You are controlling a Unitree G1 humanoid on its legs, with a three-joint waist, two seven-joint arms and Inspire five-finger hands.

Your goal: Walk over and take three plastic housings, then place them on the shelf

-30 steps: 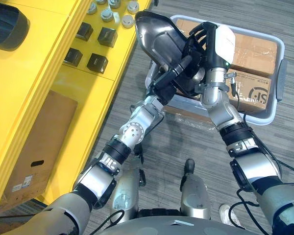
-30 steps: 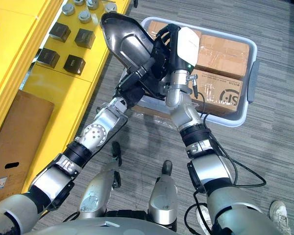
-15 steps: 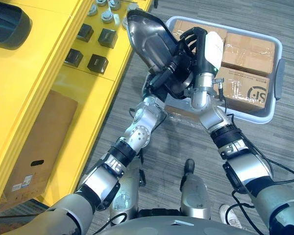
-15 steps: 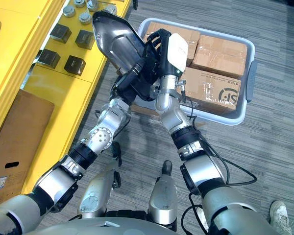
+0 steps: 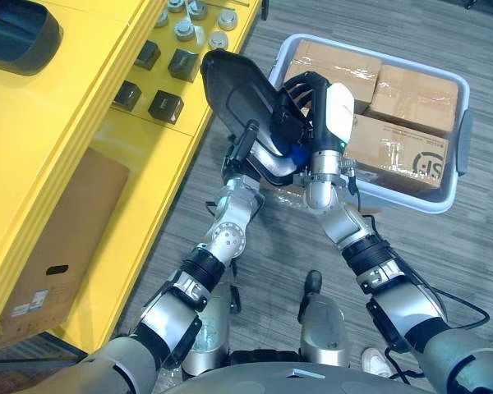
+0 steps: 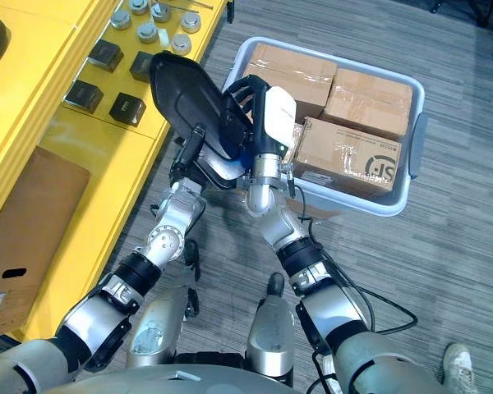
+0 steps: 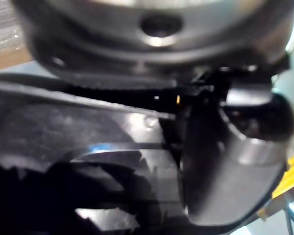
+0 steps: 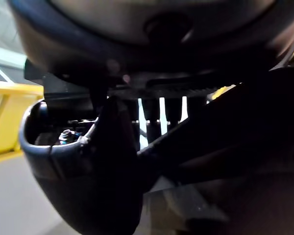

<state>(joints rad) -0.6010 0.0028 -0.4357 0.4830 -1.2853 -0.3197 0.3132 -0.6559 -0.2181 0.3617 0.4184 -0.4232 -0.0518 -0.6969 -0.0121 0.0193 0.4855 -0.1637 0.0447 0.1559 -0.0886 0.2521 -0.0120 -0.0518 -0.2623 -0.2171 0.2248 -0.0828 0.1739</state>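
Plastic housing (image 5: 234, 90), black and shell-shaped, was held aloft at upper centre of the frame, over the floor between the yellow shelf (image 5: 66, 107) at left and the grey bin (image 5: 411, 197) of cardboard boxes (image 5: 394, 148) at upper right. Left robot hand (image 5: 248, 152) gripped its lower edge; right robot hand (image 5: 312, 107) had fingers curled over the opposite rim. Judged: two-handed clamping suited a broad, thin shell. Housing leaned toward the shelf, near the black blocks (image 5: 166, 105), suggesting placement was pending.

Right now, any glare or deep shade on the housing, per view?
Left eye view: plastic housing, gripped by left hand and right hand, looks dark, with bright glare on its lower part. Left wrist view: bright streaks on it. Right wrist view: heavy shade, backlit between fingers.
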